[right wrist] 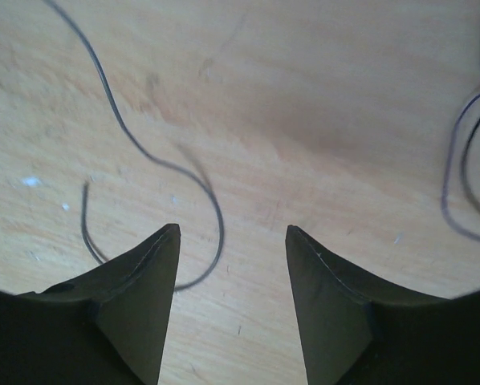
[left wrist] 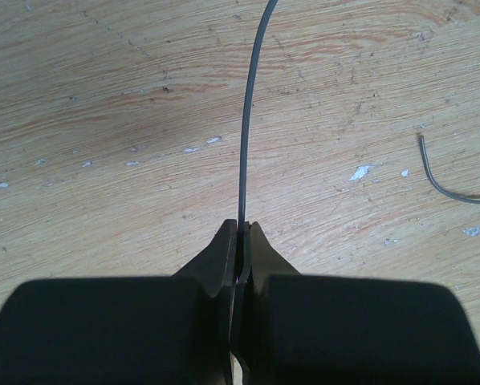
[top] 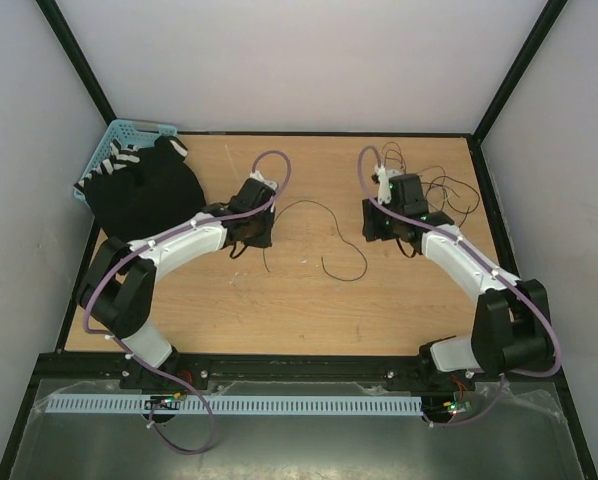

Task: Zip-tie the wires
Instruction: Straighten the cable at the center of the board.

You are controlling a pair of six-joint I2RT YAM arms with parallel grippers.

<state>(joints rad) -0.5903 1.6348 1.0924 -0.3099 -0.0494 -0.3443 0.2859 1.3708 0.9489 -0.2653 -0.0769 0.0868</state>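
Broad wooden table [top: 279, 310]: pale, matte grain, scuffed with small white flecks. At 10 o'clock on it, a limp black cloth [top: 144, 195] with white stripes, lying partly over a light-blue lattice basket [top: 104, 160].

Left gripper [left wrist: 240, 234], dark and wedge-shaped, clenched on one long strand [left wrist: 246, 120]. Pinched at the very fingertips and running off toward 12 o'clock in the wrist view. From above, arcing across the middle of the table and ending in a hook there.

Right gripper [right wrist: 232, 234] released, jaws spread over bare wood, grasping nothing. A curled strand end just to its 9 o'clock.

Other wires [top: 449, 190] loose at 2 o'clock of the table: hair-fine, black, springy loops, not gathered. No zip tie to be found in any view.

Judged early in the task: one strand caught, no bundle formed. Left to do: gathering the loops together, locating the tie, wrapping it round, threading its tail and cinching it tight.
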